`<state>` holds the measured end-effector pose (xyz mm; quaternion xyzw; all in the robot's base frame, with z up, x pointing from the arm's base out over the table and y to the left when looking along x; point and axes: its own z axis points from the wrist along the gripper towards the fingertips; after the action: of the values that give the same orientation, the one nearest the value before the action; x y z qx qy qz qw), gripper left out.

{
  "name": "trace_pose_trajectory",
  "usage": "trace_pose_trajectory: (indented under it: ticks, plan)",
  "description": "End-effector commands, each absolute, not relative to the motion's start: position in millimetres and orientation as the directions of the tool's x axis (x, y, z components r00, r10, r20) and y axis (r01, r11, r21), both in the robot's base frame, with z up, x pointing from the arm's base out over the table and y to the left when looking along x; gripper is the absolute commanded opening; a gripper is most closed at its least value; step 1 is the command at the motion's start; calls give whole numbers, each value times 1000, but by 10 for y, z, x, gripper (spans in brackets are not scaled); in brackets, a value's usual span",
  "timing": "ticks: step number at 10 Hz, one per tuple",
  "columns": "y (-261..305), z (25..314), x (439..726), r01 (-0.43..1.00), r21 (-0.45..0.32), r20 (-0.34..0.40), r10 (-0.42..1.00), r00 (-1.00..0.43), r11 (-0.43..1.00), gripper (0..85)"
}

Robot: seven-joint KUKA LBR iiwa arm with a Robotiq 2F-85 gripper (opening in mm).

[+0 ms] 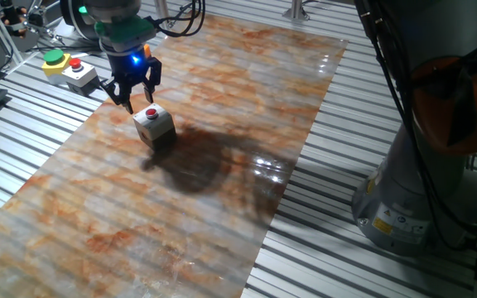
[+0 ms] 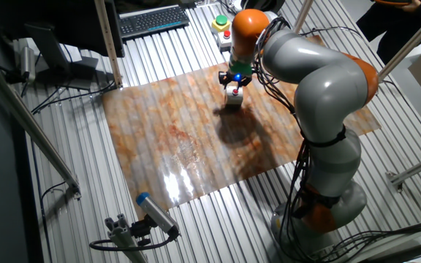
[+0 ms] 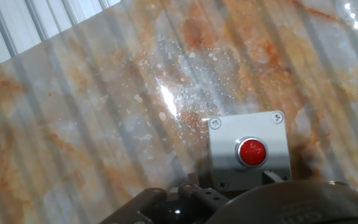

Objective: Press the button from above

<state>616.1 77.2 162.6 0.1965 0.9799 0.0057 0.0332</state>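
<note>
Red button (image 1: 151, 113) on its grey-white box (image 1: 155, 127), sitting on the marbled mat (image 1: 180, 199) with the gripper (image 1: 137, 101) just above and slightly behind it.

From one fixed view the fingers look spread, holding nothing, though the tips blur against the box. A descent from this offset could land a finger on the box lid or edge and shove or tip it instead of pressing. The hand view shows the fingertips only at its lower edge, so alignment over the button is hard to judge.

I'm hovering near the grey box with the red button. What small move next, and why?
Probably shift the gripper sideways until it is over the button, then come down. In the hand view the button sits off-centre, and the fingers hang higher than the box, untouched.
</note>
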Motion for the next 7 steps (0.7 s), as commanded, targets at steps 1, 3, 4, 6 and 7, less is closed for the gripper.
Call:
trace_pose_trajectory:
  ticks: [1, 3, 4, 6, 7]
  plan:
    - [775, 1626, 6160, 386, 25, -56, 387, -920, 922, 510]
    - [797, 1626, 6149, 395, 31, -46, 396, -917, 918, 510]
    - [799, 1626, 6149, 396, 31, -47, 397, -916, 918, 510]
    - [801, 1625, 6147, 395, 24, -54, 396, -917, 918, 510]
    - [808, 1626, 6143, 395, 19, -56, 396, -917, 918, 510]
